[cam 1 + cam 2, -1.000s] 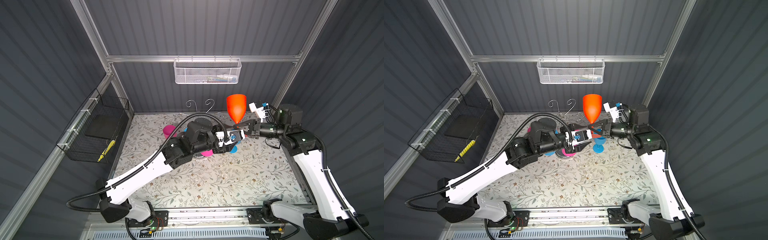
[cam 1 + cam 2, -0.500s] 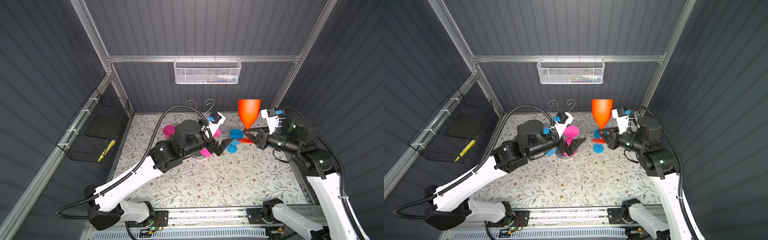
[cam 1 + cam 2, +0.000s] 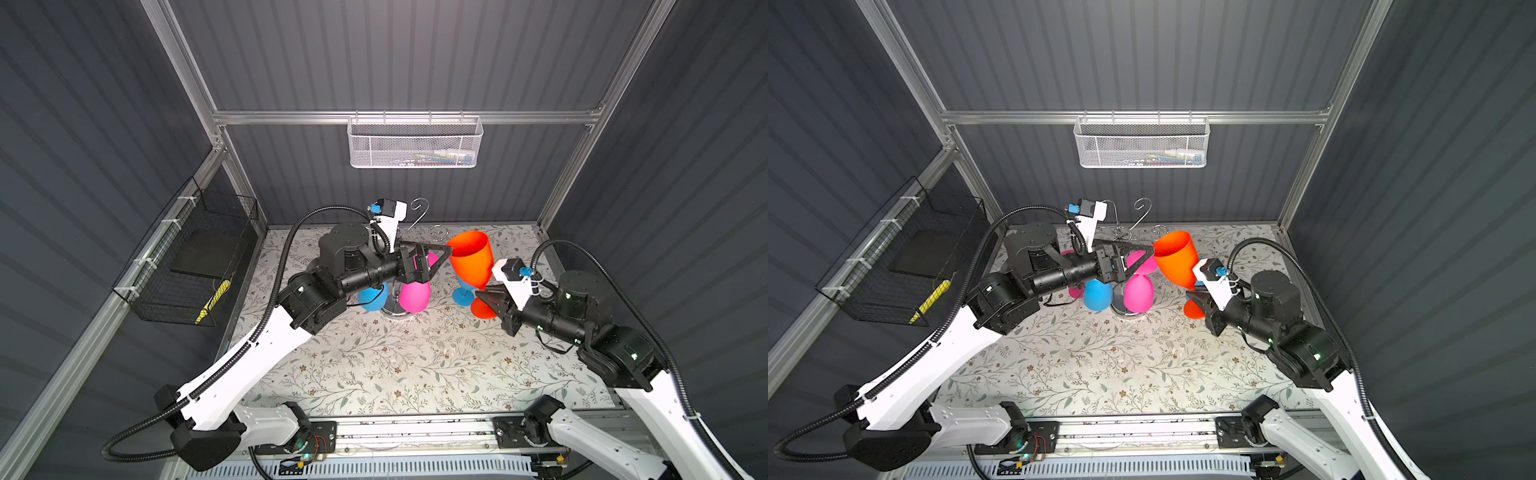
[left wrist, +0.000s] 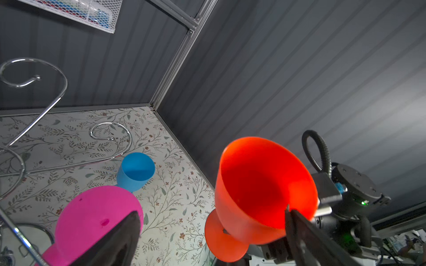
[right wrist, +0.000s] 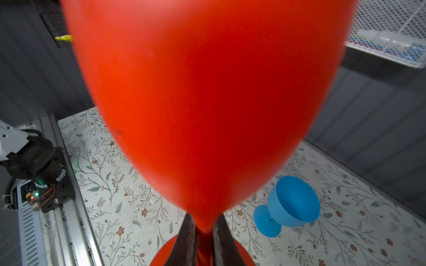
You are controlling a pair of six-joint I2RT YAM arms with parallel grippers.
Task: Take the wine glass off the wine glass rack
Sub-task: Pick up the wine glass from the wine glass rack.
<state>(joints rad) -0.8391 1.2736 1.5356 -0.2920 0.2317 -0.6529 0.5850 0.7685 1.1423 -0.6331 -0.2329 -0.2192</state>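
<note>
The orange wine glass [image 3: 471, 259] [image 3: 1177, 259] is upright and clear of the wine glass rack, to its right. My right gripper [image 3: 482, 296] [image 5: 204, 226] is shut on its stem, just below the bowl. The foot is well clear of the mat. The chrome wine glass rack [image 3: 419, 203] [image 4: 34, 121] carries a pink glass [image 3: 413, 295] [image 4: 92, 214] and a blue glass [image 3: 372, 297], both hanging bowl down. My left gripper [image 3: 436, 262] [image 4: 211, 210] is open and holds nothing. It hovers beside the rack, with one fingertip [image 4: 297, 225] at the orange rim.
A second blue glass [image 4: 136, 170] [image 5: 292, 202] stands on the floral mat just behind the orange one. A white mesh basket [image 3: 415, 145] hangs on the back wall and a black wire basket [image 3: 187, 257] on the left wall. The right wall is close.
My left gripper opened wider and drew back toward the rack. My right gripper carried the glass to the right, then lower and tilted slightly.
</note>
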